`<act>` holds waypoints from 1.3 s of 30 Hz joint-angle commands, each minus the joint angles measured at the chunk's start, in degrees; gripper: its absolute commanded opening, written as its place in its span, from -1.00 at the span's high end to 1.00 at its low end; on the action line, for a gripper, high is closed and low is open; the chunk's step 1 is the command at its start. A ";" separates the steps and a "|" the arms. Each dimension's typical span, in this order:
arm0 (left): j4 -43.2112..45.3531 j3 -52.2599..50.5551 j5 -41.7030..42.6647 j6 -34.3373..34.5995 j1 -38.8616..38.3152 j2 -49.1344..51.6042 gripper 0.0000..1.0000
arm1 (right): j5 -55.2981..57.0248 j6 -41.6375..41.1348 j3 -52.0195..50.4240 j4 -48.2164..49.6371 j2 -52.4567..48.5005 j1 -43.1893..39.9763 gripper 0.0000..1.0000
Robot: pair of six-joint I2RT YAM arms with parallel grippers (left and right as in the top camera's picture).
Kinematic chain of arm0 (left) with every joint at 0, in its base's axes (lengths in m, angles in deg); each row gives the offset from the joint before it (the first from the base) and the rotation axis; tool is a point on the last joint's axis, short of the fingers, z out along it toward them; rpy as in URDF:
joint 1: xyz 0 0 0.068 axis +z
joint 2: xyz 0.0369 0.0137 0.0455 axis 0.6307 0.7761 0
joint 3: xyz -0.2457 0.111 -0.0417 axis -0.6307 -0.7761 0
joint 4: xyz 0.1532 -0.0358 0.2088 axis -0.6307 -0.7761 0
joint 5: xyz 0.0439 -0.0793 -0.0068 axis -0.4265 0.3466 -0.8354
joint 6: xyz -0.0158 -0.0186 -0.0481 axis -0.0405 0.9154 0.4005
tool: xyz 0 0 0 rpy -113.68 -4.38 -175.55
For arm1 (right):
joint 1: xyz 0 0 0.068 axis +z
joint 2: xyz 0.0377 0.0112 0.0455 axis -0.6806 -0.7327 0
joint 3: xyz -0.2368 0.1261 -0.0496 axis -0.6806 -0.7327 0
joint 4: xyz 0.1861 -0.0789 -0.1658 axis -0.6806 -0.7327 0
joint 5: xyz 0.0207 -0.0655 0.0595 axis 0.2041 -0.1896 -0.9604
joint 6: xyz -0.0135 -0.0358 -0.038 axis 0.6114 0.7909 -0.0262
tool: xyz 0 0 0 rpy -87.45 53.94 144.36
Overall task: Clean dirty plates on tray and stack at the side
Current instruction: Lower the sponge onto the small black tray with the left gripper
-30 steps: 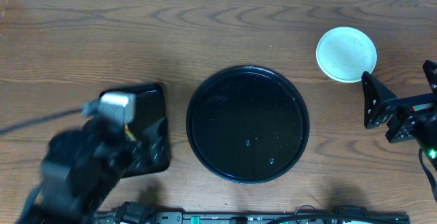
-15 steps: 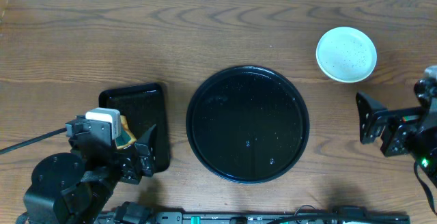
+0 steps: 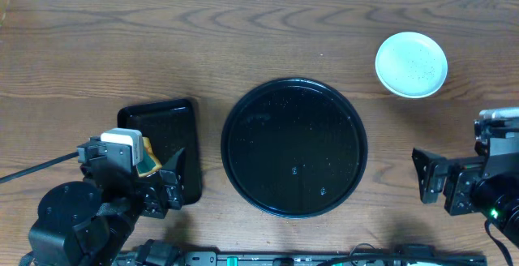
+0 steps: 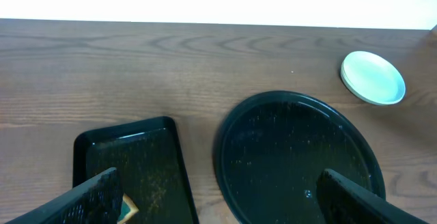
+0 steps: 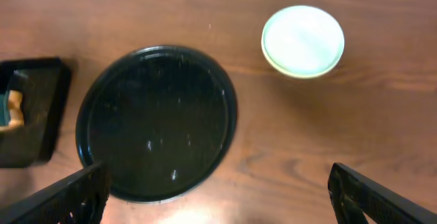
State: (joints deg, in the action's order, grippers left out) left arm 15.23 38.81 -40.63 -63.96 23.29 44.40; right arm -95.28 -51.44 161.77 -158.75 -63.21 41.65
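The tray (image 3: pixel 294 147) lies in the middle of the table, glossy black, with only a few wet specks on it. The plates (image 3: pixel 411 64) sit stacked on the wood at the far right, a pale mint one on top. In the right wrist view the plates (image 5: pixel 303 39) show a pale mint rim beneath the top one. My left gripper (image 3: pixel 169 183) hovers open over the near left, above the small tray. My right gripper (image 3: pixel 438 189) stands open at the near right, apart from the stack. Both the left gripper (image 4: pixel 225 200) and the right gripper (image 5: pixel 218 197) hold nothing.
A small black rectangular tray (image 3: pixel 166 120) lies left of the round one, holding a yellow-green sponge (image 3: pixel 147 162). The left arm's base and cable fill the near left corner. The table's back edge meets a white wall.
My right arm has drawn back toward the table's front edge, away from the plates. The left arm swung in at first and has since stayed still. Both grippers stay open.
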 commanded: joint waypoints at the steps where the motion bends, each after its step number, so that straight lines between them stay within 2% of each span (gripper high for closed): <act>1: -0.48 0.50 -0.70 -0.57 -0.17 0.17 -0.79 | 0.11 0.66 0.68 -0.85 0.00 0.52 -0.98; 30: -2.10 0.50 -0.72 -0.55 -0.17 0.17 -0.80 | 0.11 0.66 0.68 -1.95 0.00 0.52 -0.99; 35: 8.11 0.50 -2.23 -0.55 -0.17 0.15 -0.80 | 0.11 0.66 0.68 -1.95 0.00 0.52 -0.99; 39: 19.71 0.02 -2.19 -0.52 -0.13 -0.02 -0.80 | 0.11 0.66 0.68 -1.95 0.00 0.52 -0.98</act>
State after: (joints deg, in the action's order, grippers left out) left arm 30.07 38.70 -41.99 -63.98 23.29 44.40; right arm -95.28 -51.44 161.82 -160.56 -63.21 41.65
